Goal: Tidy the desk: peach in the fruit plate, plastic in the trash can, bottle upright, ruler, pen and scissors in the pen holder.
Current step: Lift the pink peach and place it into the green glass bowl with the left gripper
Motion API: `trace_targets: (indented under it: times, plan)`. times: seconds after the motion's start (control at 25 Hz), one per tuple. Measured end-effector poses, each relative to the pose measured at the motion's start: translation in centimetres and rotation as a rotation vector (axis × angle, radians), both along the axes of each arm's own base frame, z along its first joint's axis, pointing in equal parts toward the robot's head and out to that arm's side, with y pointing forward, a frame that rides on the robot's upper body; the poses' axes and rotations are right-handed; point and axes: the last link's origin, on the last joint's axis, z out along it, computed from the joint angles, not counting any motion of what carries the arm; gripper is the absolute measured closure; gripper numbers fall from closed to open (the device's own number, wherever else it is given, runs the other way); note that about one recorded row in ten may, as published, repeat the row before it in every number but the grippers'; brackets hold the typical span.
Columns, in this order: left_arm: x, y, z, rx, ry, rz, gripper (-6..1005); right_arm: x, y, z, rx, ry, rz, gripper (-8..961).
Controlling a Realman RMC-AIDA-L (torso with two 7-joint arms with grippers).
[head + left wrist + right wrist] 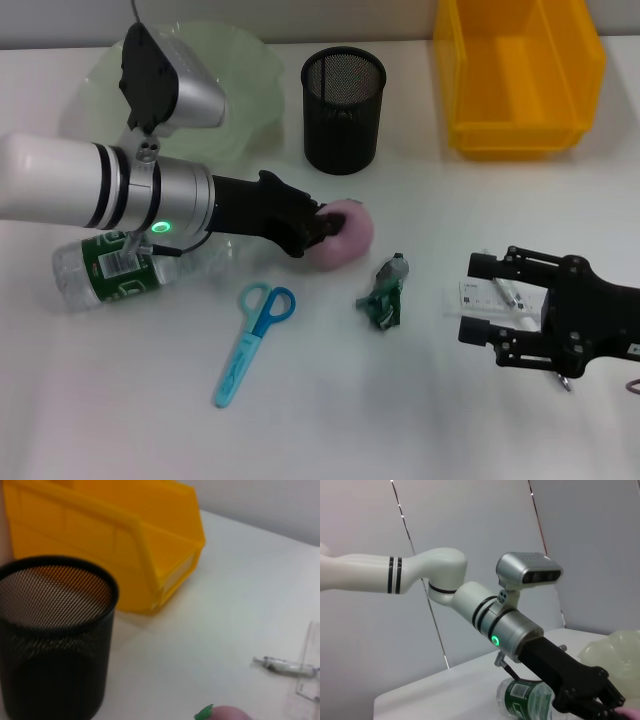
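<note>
the pink peach (345, 233) lies on the white bench (400, 400) just in front of the black mesh pen holder (343, 110), and the left claw (318, 226) is at its left side with its dark fingers touching the fruit; whether they are clamped on it i cannot tell. behind the left arm sits the pale green fruit plate (250, 75), partly hidden by the wrist camera. under that arm a clear bottle (105, 270) with a green label lies on its side. the blue scissors (253, 338) lie in front of the peach, and a crumpled green bit of plastic (384, 295) lies just to the right of them. further right, the clear ruler (478, 297) and the pen (505, 290) lie together on the bench, and the right claw (485, 300) hangs over them with its fingers apart. the yellow trash can (520, 75) stands at the far right corner, beside the pen holder. in the left wrist view the pen holder (52, 635) and the trash can (110, 540) stand close together, with the pen (285, 666) farther off.
</note>
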Motion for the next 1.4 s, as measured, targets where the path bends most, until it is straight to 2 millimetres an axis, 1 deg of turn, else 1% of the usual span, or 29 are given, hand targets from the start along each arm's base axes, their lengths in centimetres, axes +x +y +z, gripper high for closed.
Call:
trace_targets:
  times: [0.2,0.24,0.28,0.4,0.44,0.48,0.52,0.6,0.64,0.76,0.8,0.88,1.04,1.16,1.24,1.4]
  plan:
    - [0.7,-0.5,1.2,-0.007,-0.042,-0.02,930,0.0,0.1,-0.1,0.003,-0.004,-0.004,187]
    - [0.9,-0.6,1.9,0.011,-0.054,-0.022,931,0.0,0.1,-0.1,0.003,0.001,-0.007,187]
    - [0.9,-0.6,1.9,0.011,-0.054,-0.022,933,0.0,0.1,-0.1,0.003,0.001,-0.007,187]
    - [1.1,-0.7,3.1,0.05,-0.066,-0.022,937,0.0,0.0,-0.2,-0.001,0.007,-0.011,187]
    - [1.1,-0.7,4.3,0.09,-0.08,-0.018,939,0.0,0.1,-0.2,-0.001,0.007,-0.01,187]
    - [1.1,-0.6,4.8,0.108,-0.087,-0.016,940,0.0,0.1,-0.2,0.0,0.008,-0.009,187]
    - [1.1,-0.6,4.8,0.108,-0.087,-0.016,942,0.0,0.1,-0.2,0.0,0.008,-0.009,187]
    - [1.2,-0.2,6.0,0.16,-0.1,-0.015,943,-0.1,0.1,-0.2,0.0,0.008,-0.007,187]
    - [1.2,0.3,6.9,0.211,-0.107,-0.012,943,-0.2,0.2,-0.3,-0.001,0.01,-0.005,187]
    - [0.9,1.3,7.8,0.28,-0.108,0.009,942,-0.3,0.2,-0.5,-0.01,0.02,-0.009,187]
    - [0.9,1.3,7.8,0.28,-0.108,0.009,942,-0.3,0.2,-0.5,-0.01,0.02,-0.009,187]
    - [0.6,2.1,8.3,0.335,-0.102,0.029,942,-0.3,0.1,-0.6,-0.014,0.025,-0.012,187]
    - [-0.4,4.0,9.5,0.496,-0.075,0.082,941,-0.3,0.1,-0.7,-0.015,0.031,-0.016,187]
    - [-0.7,4.6,9.8,0.547,-0.064,0.102,940,-0.3,0.1,-0.7,-0.011,0.036,-0.017,187]
    - [-1.4,5.1,9.6,0.587,-0.047,0.132,940,-0.3,0.1,-0.7,-0.01,0.041,-0.02,187]
    - [-2.1,5.6,9.1,0.599,-0.031,0.17,937,-0.3,0.0,-0.8,-0.013,0.046,-0.024,187]
